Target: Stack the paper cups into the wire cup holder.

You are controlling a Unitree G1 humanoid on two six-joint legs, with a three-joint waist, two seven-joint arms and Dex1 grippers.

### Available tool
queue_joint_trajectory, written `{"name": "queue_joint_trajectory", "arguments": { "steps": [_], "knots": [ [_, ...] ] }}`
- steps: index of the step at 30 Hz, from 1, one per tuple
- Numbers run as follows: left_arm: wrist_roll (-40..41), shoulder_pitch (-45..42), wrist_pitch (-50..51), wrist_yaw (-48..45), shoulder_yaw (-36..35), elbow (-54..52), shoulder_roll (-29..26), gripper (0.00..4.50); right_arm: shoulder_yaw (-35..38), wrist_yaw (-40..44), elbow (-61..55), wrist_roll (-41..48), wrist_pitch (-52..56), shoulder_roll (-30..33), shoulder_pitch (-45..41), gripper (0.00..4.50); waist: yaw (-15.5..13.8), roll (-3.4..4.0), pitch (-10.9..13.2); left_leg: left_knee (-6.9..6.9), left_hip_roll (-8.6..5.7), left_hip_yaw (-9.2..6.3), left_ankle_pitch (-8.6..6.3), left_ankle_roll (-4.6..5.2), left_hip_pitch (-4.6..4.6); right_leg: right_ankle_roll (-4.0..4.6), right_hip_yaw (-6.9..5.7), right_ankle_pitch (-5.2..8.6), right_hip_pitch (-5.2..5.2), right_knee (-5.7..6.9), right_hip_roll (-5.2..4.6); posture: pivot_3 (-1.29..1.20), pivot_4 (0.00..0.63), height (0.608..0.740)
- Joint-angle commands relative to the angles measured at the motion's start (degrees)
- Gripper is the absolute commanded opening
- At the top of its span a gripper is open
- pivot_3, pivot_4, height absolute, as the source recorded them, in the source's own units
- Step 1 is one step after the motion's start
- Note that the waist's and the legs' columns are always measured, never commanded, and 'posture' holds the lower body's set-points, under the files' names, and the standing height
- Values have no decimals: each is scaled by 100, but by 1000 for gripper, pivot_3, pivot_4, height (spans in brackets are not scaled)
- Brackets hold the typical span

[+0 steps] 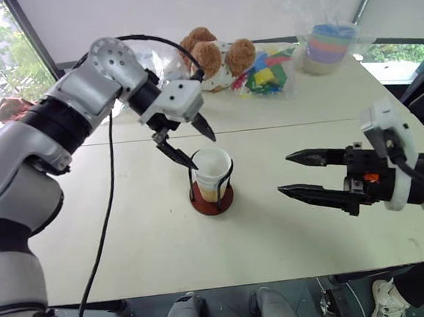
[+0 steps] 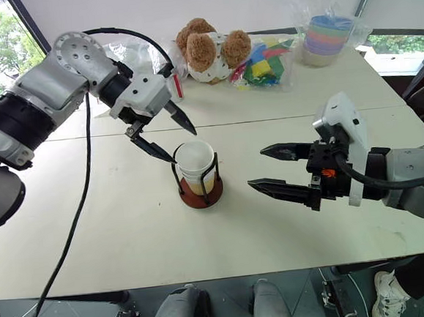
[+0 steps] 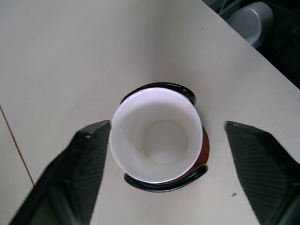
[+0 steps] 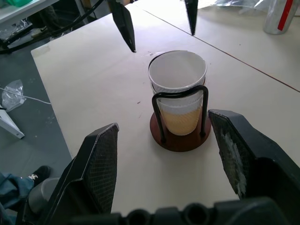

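Wire cup holder (image 1: 212, 191) stands upright mid-worktop (image 1: 145, 237), red-brown disc base flat on the surface, black wire loops rising around the cups. Paper cups (image 1: 212, 173) nested inside the holder, white rim of the top one poking above the wires, tan sleeve visible low between the loops. How many cups are in the stack can't be told for sure.

Left pincer (image 1: 193, 142) hangs just above and behind the holder, tilted down at it, fingers spread apart with nothing between them. In the left wrist view the two black fingertips (image 3: 89, 154) flank the cup's open mouth, one each side, and neither seems to touch the rim.

Right pincer (image 1: 301, 173) is to the right of the holder, well apart from it, roughly level, pointing toward it. Fingers apart, empty.

Behind the holder, at the far edge of the worktop: brown plush toys (image 1: 211, 56), a bag of coloured blocks (image 1: 268, 72) just right of them, and a bagged stack of pastel bowls (image 1: 328, 46) further right. Silver can (image 4: 279, 16) with a red stripe also behind the holder.
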State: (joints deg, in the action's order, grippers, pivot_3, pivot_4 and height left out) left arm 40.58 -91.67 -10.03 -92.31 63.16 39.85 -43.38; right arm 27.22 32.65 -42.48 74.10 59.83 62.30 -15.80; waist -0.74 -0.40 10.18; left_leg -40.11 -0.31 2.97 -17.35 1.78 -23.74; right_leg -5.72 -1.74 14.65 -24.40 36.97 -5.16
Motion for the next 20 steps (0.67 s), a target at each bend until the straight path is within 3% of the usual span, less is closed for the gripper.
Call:
{"name": "queue_joint_trajectory", "arguments": {
  "steps": [1,5,8,12,14,20],
  "knots": [
    [43,-273,244,-19,-689,457,112,3826,21,-48,70,-67,-204,18,45,3306,1,-1,1,0,0,0,0,0,0,0,0,0,0,0,0,0,150,740],
    [-283,21,873,-19,-1921,1292,165,3826,24,8,341,-788,-420,-117,592,3306,3,-2,0,1,3,-2,-1,2,-1,-1,-2,1,-1,-1,6,0,150,740],
    [-533,946,1438,318,-2700,1009,-220,3826,-1,52,564,-1171,-718,-389,924,3306,63,4,-4,6,4,6,-4,7,7,-4,5,2,-2,3,9,0,150,740],
    [-488,2806,2371,1266,-3748,-459,-759,3826,-335,94,837,-1762,-1030,-642,1087,3306,166,8,-6,17,11,2,-3,5,24,-5,9,3,5,11,12,0,150,740],
    [-347,4264,2756,2248,-4471,-1589,-1013,3826,-630,49,1090,-2293,-1301,-786,1182,3306,170,3,-4,16,15,2,-3,5,23,-5,11,3,4,9,12,0,150,740],
    [-325,6788,3290,4837,-6326,-3583,-428,3826,-1124,-78,1842,-3320,-2025,-1380,1087,3306,35,-10,-6,7,0,-9,4,-9,14,-5,14,2,9,6,-35,0,150,740]
  ]
}}
